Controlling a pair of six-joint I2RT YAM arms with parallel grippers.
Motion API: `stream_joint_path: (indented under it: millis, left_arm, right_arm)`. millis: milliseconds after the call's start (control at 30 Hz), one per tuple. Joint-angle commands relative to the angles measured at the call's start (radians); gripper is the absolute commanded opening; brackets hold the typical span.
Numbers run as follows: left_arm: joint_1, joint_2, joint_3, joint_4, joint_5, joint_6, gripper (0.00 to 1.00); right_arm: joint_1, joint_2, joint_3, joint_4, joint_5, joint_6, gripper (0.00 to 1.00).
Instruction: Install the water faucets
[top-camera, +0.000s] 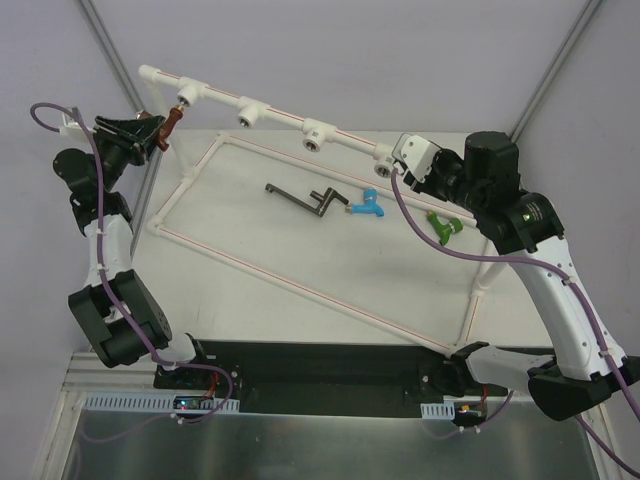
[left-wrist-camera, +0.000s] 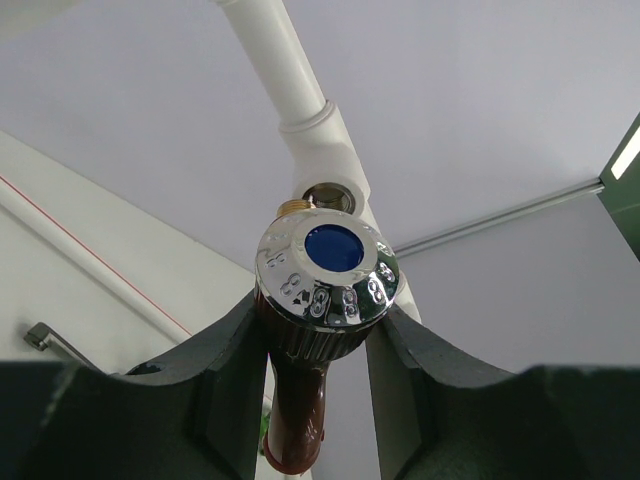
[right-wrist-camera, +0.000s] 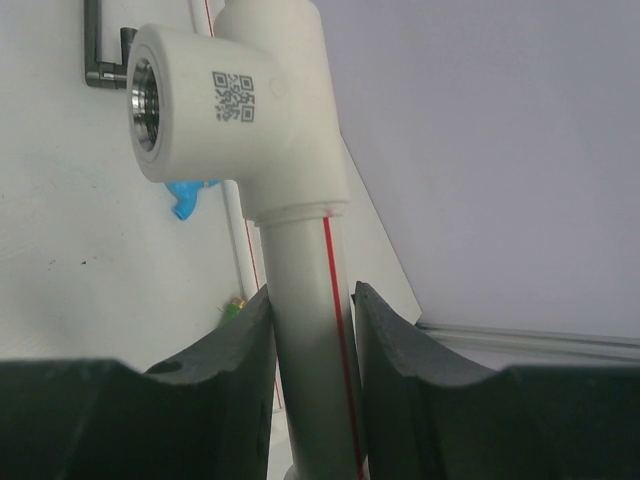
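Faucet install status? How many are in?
Done: none clearly seated. In hand: left gripper holds the red-brown faucet at the leftmost socket; right gripper clamps the white pipe. Left: black faucet, blue faucet and green faucet lie on the table.

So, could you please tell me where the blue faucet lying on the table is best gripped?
Probably take the blue faucet across its narrow body, with the end effector coming straight down from above. It lies flat on the table and nothing covers its top.
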Motion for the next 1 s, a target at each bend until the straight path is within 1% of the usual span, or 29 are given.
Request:
stream_joint_path:
  millis: [0,233,967]
  left_arm:
    - [0.01,-0.005,0.052,0.119,0.034,-0.035,0.0]
    - [0.01,-0.017,0.044,0.133,0.044,-0.044,0.0]
    - [-0.025,0.046,0.086,0.162,0.042,-0.064,0.0]
  right_arm:
    - [0.009,0.018,-0.037,-0.091,0.034,0.083,0.02]
    - [0.009,0.024,-0.038,-0.089,0.031,0.083,0.02]
    - [0.009,0.015,-0.054,-0.079,0.031,0.079,0.02]
